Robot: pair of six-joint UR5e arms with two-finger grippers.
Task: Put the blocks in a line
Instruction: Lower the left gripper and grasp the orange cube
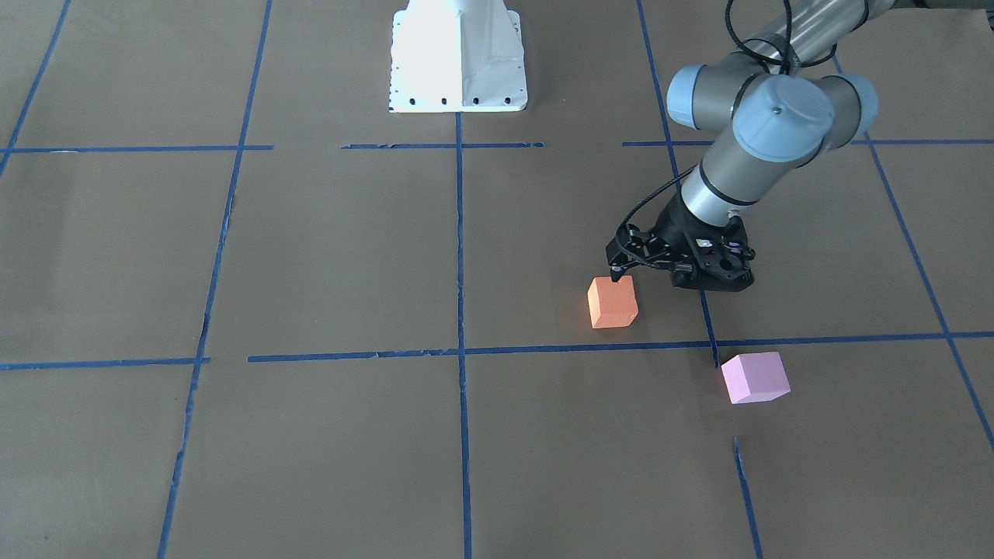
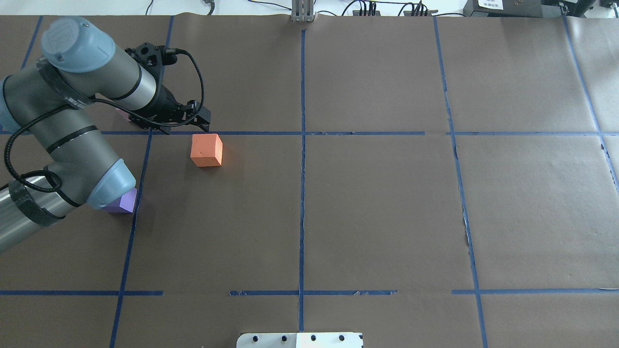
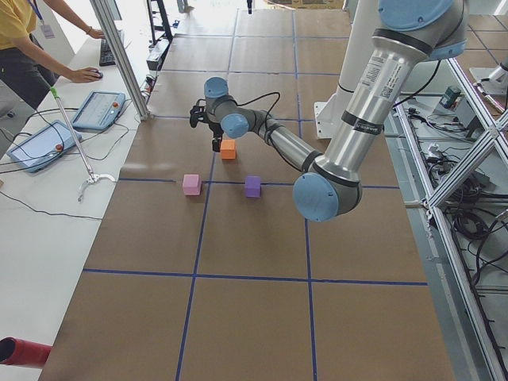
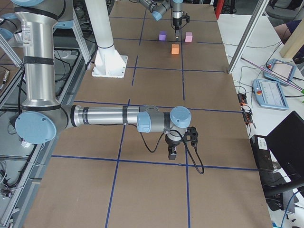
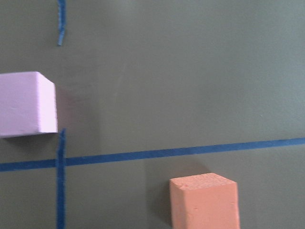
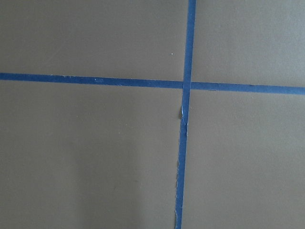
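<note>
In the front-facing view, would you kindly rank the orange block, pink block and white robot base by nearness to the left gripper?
1. Orange block, beside the left gripper.
2. Pink block, lower right.
3. White robot base, top centre.

The orange cube [image 1: 613, 302] sits flat just by the left pincer's [image 1: 620, 271] tips. The pink cube [image 1: 755, 377] and purple cube [image 3: 252, 186] lie apart, off to its left.

Left arm extended toward the bench's far-left corner; left hand [image 1: 620, 272] points down, fingers apart. Right hand [image 4: 172, 153] points down near the right edge; fingers open.
</note>
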